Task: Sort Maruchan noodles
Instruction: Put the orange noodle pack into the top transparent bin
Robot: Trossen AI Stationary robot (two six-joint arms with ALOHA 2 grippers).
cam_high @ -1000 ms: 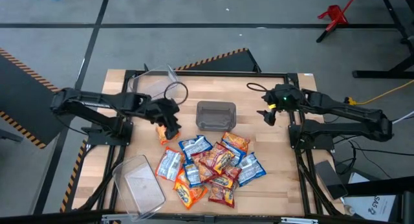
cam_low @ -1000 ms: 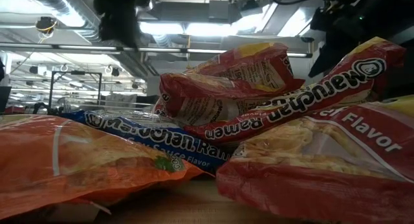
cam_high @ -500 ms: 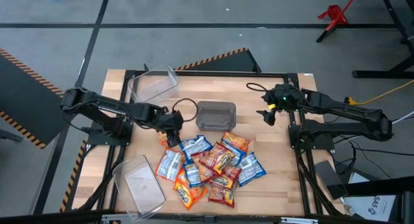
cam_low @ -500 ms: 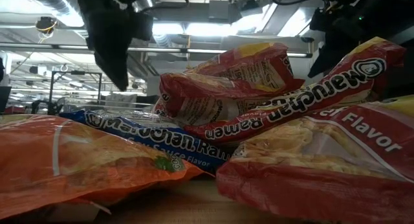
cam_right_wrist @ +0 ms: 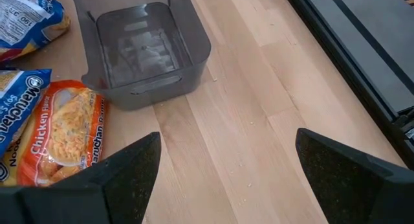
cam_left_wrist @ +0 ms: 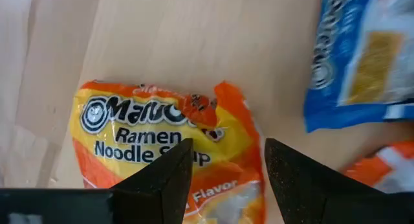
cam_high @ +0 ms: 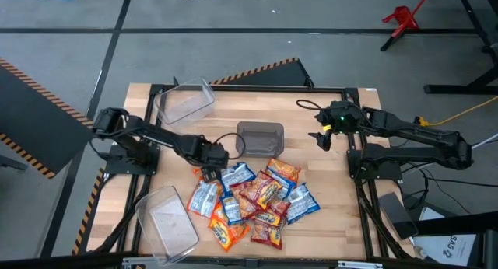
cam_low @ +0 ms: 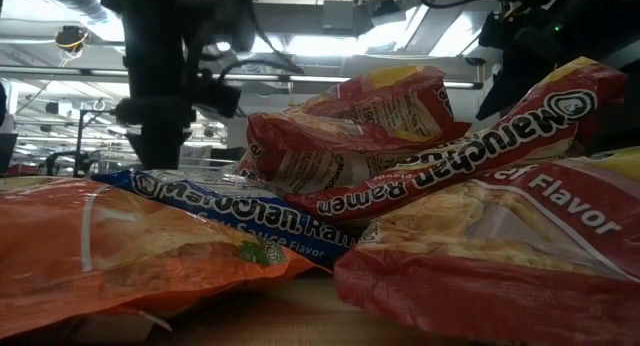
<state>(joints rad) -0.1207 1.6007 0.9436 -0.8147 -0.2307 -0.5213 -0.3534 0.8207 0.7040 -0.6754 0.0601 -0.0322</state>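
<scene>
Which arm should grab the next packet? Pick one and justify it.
Left. Its open pincer hangs directly over an orange crinkly plastic ramen packet at the pile's edge. The right pincer, also open, waits off beside the grey plastic bin, away from the pile.

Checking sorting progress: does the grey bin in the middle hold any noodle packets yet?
No, the grey bin is bare inside in the right wrist view; packets lie on the table beside it.
</scene>
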